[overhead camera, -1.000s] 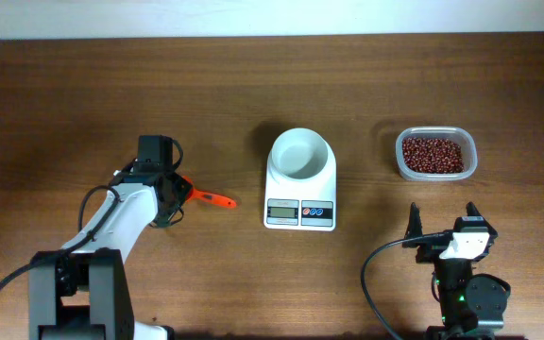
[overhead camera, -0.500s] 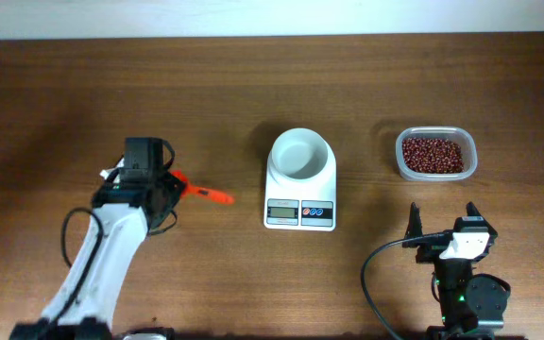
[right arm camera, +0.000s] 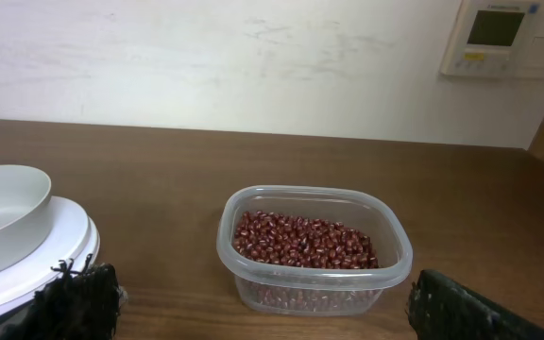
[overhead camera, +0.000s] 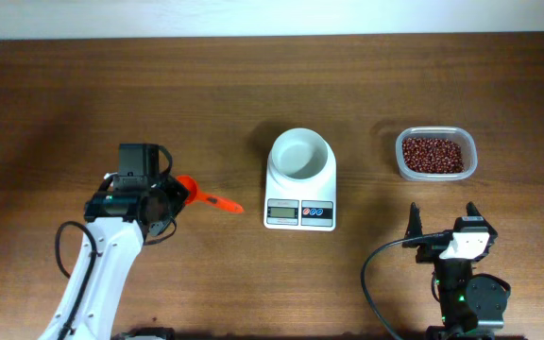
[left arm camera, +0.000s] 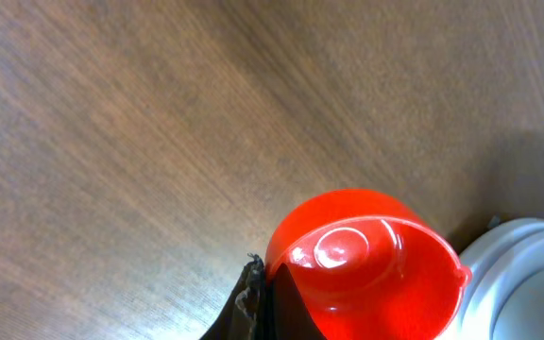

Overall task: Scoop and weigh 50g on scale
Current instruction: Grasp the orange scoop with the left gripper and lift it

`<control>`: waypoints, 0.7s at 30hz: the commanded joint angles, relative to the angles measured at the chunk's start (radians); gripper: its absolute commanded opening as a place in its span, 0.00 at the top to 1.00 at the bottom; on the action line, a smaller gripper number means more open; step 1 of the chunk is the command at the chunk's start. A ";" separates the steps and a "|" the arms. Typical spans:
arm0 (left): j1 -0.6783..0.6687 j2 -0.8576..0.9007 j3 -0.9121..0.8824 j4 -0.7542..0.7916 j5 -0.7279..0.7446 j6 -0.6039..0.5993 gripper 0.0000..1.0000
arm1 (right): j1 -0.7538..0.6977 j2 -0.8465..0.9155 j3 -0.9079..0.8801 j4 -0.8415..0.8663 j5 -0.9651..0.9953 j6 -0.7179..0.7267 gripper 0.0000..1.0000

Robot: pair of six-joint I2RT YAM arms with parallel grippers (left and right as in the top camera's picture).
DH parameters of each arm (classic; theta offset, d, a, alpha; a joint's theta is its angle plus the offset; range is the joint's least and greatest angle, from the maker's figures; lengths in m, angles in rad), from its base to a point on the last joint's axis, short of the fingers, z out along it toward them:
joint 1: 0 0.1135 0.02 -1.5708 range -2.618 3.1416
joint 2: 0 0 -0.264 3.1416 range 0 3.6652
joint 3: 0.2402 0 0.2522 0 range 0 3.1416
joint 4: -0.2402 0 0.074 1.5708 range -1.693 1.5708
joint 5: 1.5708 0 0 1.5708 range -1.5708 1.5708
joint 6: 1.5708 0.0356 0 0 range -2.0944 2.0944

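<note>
**Scoop gripped left of the scale, beans in their tub**

The left pincer (overhead camera: 166, 195) is clenched on the orange-red scoop (overhead camera: 206, 196) at its bowl end. The exact contact is hidden under the pincer body from overhead. In the left wrist view 2 dark fingers show, against the bowl's left rim, and the bowl is cut off by the bottom edge. The handle is out of that view, and the scale appears there only as a pale curve in the lower right corner. The digits on the display are too small to read.

The scoop's long axis runs from the bowl at upper left to the handle tip at lower right. The tip points toward the front left corner of the scale (overhead camera: 299, 192) and stops short of it.

The scale sits mid-table. Its long axis runs front to back, with the display toward the robot and the white bowl at the far end, showing only white inside.

The beans (overhead camera: 433, 154) lie heaped in the clear tub (overhead camera: 473, 156), well to the right of the scale, with a strip of bare table (overhead camera: 253, 85) between them. The right pincer (overhead camera: 443, 219) rests released, jaws wide, near the front edge just before the tub. Bare wood stretches behind the scale and left of the left arm.
</note>
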 commanded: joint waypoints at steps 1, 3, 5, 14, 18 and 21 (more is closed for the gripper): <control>0.006 -0.056 0.018 -0.035 0.013 0.016 1.00 | -0.003 -0.008 -0.006 -0.004 0.012 0.004 0.01; 0.006 -0.084 0.018 -0.061 0.012 0.017 1.00 | -0.003 -0.008 -0.006 -0.004 0.012 0.004 0.01; 0.006 -0.113 0.018 -0.076 0.012 0.017 1.00 | -0.003 -0.008 -0.006 -0.004 0.012 0.004 0.01; 0.006 -0.161 0.018 -0.077 0.046 0.015 1.00 | -0.003 -0.008 -0.006 -0.004 0.012 0.004 0.01; 0.006 -0.161 0.018 -0.077 0.060 -0.004 1.00 | -0.003 -0.008 -0.006 -0.004 0.012 0.004 0.01; 0.006 -0.162 0.018 -0.101 0.060 -0.077 1.00 | -0.003 -0.008 -0.006 -0.004 0.012 0.004 0.01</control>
